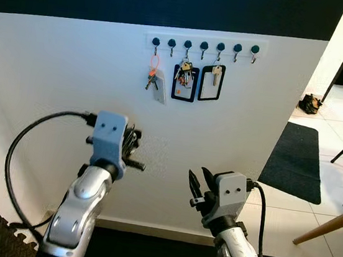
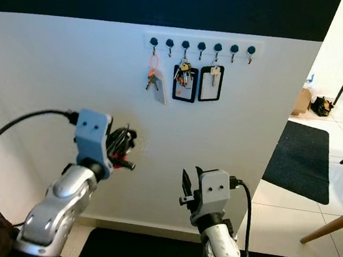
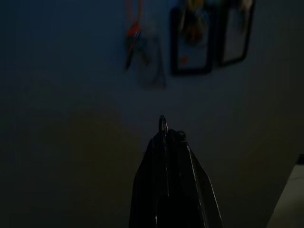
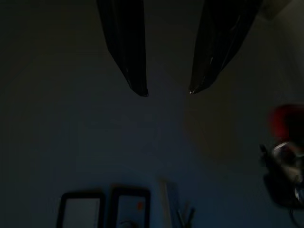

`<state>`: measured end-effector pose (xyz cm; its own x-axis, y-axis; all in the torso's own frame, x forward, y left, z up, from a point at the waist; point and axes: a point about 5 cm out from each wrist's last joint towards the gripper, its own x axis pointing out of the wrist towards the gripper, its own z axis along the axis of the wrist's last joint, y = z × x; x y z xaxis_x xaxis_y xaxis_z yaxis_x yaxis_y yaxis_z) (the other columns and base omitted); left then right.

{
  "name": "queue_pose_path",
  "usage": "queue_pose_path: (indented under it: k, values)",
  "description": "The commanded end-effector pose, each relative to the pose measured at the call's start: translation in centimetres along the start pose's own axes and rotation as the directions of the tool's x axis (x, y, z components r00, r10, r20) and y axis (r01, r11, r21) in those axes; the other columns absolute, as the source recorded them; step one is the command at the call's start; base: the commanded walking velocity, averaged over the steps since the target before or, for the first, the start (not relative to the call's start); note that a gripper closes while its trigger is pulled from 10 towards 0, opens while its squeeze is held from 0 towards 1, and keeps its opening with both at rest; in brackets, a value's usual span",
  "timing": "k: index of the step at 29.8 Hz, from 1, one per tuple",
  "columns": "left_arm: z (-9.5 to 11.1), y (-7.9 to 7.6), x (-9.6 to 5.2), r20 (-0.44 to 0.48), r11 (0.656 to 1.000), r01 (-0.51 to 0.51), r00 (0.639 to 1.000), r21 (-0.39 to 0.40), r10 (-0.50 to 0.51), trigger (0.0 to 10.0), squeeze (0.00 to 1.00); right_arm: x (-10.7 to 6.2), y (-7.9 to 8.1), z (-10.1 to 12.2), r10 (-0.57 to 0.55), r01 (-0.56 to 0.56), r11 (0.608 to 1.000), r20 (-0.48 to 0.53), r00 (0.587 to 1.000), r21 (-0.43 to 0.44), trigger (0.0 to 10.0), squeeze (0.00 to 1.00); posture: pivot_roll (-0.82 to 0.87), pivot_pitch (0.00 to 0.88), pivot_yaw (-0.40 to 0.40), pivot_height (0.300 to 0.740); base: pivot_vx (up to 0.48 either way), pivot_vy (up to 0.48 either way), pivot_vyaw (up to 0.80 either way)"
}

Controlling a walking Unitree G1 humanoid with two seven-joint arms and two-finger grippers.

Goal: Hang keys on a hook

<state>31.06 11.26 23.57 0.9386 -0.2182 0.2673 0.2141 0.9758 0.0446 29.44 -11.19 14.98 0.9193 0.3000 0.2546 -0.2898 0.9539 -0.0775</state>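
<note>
Left hand (image 2: 131, 161) pinching key ring (image 3: 163, 124), wall (image 1: 53, 70) near.

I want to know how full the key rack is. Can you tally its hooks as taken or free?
Hook rack, seen from the head views:
Taken hooks: 3 (orange-looped keys, key bunch with black tag, single key with black tag)
Free hooks: 4
Total: 7 hooks
</note>
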Motion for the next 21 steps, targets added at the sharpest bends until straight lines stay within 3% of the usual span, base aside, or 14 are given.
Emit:
queue_pose_path:
  k: [1, 5, 21]
  values:
    - [0.4, -0.7, 0.5, 0.009, 0.999, 0.034, 0.999, -0.039, -0.034, 10.0, 0.0, 0.2, 0.1, 0.5, 0.0, 0.0, 1.0, 0.027, 1.0, -0.005, 10.0, 0.0, 0.03, 0.109, 0.095, 0.74, 0.0, 0.0, 0.0]
    - [1.8, -2.3, 0.9, 0.05, 0.989, 0.136, 0.99, -0.062, -0.133, 10.0, 0.0, 0.2, 0.3, 0.6, -0.003, 0.003, 1.0, 0.031, 1.0, -0.001, 10.0, 0.0, 0.03, 0.111, 0.099, 0.74, 0.0, 0.0, 0.0]
    - [0.7, -1.8, 0.5, -0.003, 0.995, 0.1, 0.995, -0.031, -0.1, 10.0, 0.0, 0.1, 0.3, 0.3, -0.006, 0.006, 1.0, 0.017, 1.0, 0.01, 10.0, 0.0, 0.04, 0.116, 0.092, 0.74, 0.0, 0.0, 0.0]
